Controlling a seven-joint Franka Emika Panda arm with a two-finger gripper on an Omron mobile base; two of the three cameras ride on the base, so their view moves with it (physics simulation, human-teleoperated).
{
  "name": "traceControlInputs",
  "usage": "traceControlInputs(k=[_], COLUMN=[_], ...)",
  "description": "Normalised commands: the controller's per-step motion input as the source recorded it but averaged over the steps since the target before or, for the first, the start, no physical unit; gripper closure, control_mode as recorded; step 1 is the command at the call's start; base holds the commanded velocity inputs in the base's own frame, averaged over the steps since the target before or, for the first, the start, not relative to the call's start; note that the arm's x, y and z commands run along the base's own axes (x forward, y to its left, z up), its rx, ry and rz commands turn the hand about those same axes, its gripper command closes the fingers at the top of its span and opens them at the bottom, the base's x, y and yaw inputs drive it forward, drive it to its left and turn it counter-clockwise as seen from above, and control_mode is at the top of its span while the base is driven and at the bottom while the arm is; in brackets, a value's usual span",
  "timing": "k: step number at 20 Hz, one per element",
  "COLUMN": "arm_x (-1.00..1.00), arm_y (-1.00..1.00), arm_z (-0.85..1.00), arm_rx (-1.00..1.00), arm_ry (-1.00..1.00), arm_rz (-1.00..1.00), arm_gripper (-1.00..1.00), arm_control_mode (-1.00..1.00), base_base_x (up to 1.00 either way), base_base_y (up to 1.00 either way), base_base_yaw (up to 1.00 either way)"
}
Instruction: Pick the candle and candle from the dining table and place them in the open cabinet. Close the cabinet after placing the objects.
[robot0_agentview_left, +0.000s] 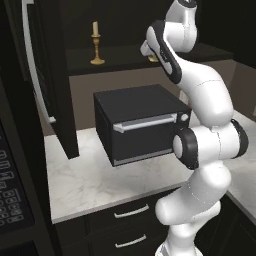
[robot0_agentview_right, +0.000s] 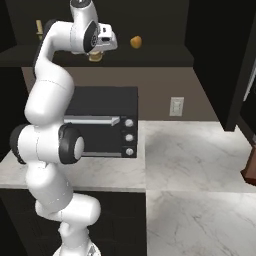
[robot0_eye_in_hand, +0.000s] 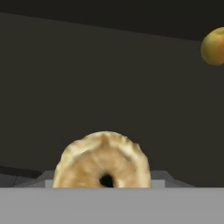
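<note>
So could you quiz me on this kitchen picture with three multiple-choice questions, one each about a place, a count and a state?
1. Where does the taper candle in its brass candlestick stand?
A. on the cabinet shelf
B. on the toaster oven
C. on the counter

2. How many round knobs show on the toaster oven front?
A. one
B. three
C. five

3. How is the cabinet door?
A. shut
B. swung open
C. removed

Answers: 1 A, it stands on the dark shelf above the oven. 2 B, three knobs stacked at its right edge. 3 B, the door stands out over the counter.
</note>
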Motion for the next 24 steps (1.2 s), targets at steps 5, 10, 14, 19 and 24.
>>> traceControlInputs(k=[5,10,14,19,24], arm_x=[0.32,0.34,0.41,0.43,0.44], arm_y=[0.01,0.00,0.03,0.10,0.18], arm_z=[-0.03,-0.14,-0.21,-0.25,-0.21], arm_rx=[0.00,0.00,0.00,-0.01,-0.03], arm_ry=[0.01,0.01,0.00,0.01,0.02], arm_rz=[0.02,0.03,0.03,0.03,0.01], arm_gripper=[1.00,1.00,1.00,1.00,-1.00], arm_control_mode=[-1.00,-1.00,-1.00,-1.00,-1.00], base_base_x=[0.00,0.00,0.00,0.00,0.00], base_base_y=[0.00,0.00,0.00,0.00,0.00], base_base_yaw=[0.00,0.00,0.00,0.00,0.00])
